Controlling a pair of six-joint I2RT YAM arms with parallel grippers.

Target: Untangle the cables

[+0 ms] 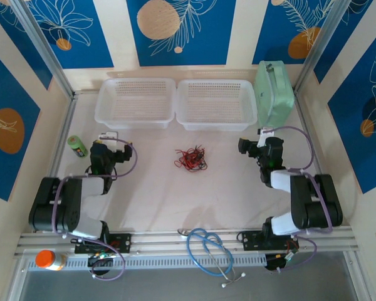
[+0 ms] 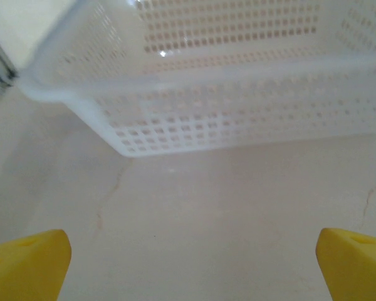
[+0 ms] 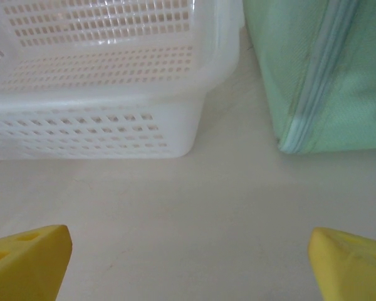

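The cables [image 1: 191, 158] are a small tangled bunch of thin red and black wires lying on the white table, midway between the two arms. My left gripper [image 1: 111, 139] is well to their left, pointing toward the back. Its yellow fingertips [image 2: 31, 263] stand wide apart over bare table, so the left gripper [image 2: 193, 266] is open and holds nothing. My right gripper [image 1: 257, 139] is to the right of the bunch, also facing the back. In the right wrist view, the right gripper [image 3: 189, 260] is open, with only tabletop between its yellow fingertips [image 3: 28, 260].
Two white perforated baskets [image 1: 135, 119] [image 1: 216, 122] stand side by side at the back, the left basket [image 2: 238, 119] ahead of my left gripper. A green zip pouch [image 1: 274, 94] [image 3: 326, 75] stands beside the right basket [image 3: 94, 132]. A green bottle [image 1: 77, 146], an orange-capped bottle [image 1: 52, 259] and a blue stethoscope [image 1: 207, 251] lie around the edges.
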